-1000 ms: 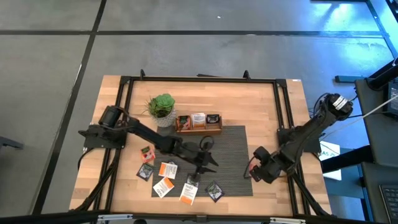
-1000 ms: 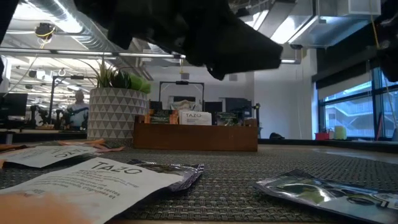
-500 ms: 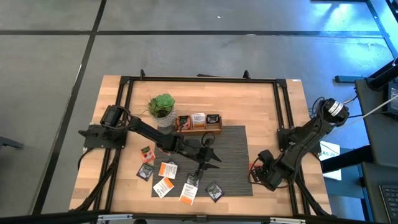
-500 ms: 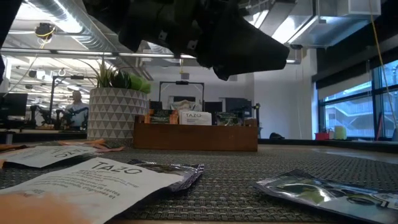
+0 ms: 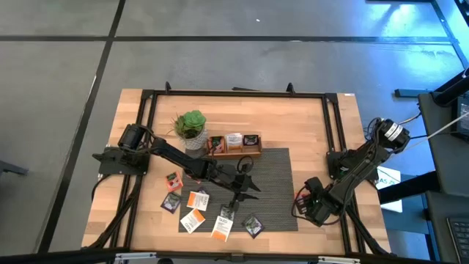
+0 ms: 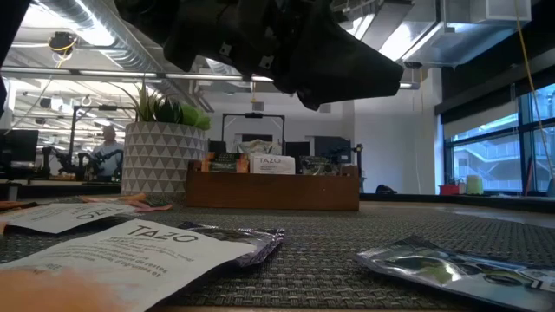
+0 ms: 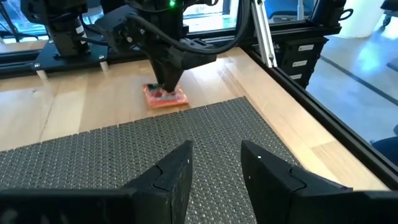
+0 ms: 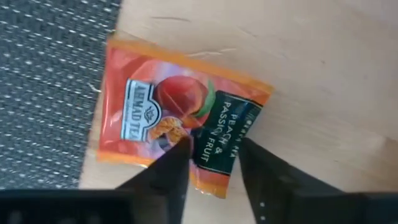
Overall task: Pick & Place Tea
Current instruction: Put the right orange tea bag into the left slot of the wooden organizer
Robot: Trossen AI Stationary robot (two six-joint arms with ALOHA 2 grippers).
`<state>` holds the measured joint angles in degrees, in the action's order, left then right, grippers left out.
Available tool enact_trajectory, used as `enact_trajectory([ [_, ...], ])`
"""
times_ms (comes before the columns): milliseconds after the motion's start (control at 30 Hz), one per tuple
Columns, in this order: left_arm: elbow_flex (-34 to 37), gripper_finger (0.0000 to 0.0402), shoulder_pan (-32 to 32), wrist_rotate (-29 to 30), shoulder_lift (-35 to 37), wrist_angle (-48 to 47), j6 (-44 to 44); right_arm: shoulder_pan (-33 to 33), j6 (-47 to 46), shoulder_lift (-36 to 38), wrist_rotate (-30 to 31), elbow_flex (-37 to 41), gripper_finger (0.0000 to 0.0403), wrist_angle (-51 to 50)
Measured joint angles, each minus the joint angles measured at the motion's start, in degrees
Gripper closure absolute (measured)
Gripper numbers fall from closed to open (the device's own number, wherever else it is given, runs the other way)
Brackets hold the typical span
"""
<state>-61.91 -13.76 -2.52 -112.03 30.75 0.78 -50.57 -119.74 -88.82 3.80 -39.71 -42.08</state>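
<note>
A wooden tray (image 5: pixel 234 146) with sachets and a potted plant (image 5: pixel 190 126) are set at the table's far middle. The right gripper (image 8: pixel 211 158) is lowered onto an orange peach tea sachet (image 8: pixel 180 115) beside the woven mat's (image 5: pixel 275 183) right edge, fingers straddling it without pinching. The left gripper (image 7: pixel 214 165) is held spread and empty above the mat.

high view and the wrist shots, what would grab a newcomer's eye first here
The right pincer is pressed down on an orange-red peach tea sachet lying on bare wood just off the grey woven mat's right edge, one fingertip either side of its edge. The left pincer, open and empty, hovers over the mat above scattered white and dark sachets. Behind stand the brown wooden tray and green potted plant.
</note>
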Motion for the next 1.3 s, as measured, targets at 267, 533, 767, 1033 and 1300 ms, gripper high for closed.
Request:
enact_trajectory([
  [267,0.0,0.0270,0.0,0.0,0.0,-1.1,0.0,0.0,2.6,-0.4,-0.8,-1.3,0.0364,-2.7],
  [533,0.0,0.0267,0.0,0.0,1.7,-5.0,-2.3,0.0,9.9,-0.6,4.6,-6.3,0.0397,-11.2],
  [767,0.3,0.0270,1.2,-2.2,6.3,-13.6,-10.4,1.8,32.2,-0.5,22.4,-10.2,0.0395,-9.4],
  [1033,9.6,0.0265,3.1,2.1,11.5,-2.9,-23.4,7.6,62.6,-1.0,36.7,-11.6,0.0395,0.5],
  [1300,18.5,0.0258,3.5,12.1,12.2,10.5,-40.0,12.6,91.3,-1.0,41.2,-11.6,0.0398,13.3],
])
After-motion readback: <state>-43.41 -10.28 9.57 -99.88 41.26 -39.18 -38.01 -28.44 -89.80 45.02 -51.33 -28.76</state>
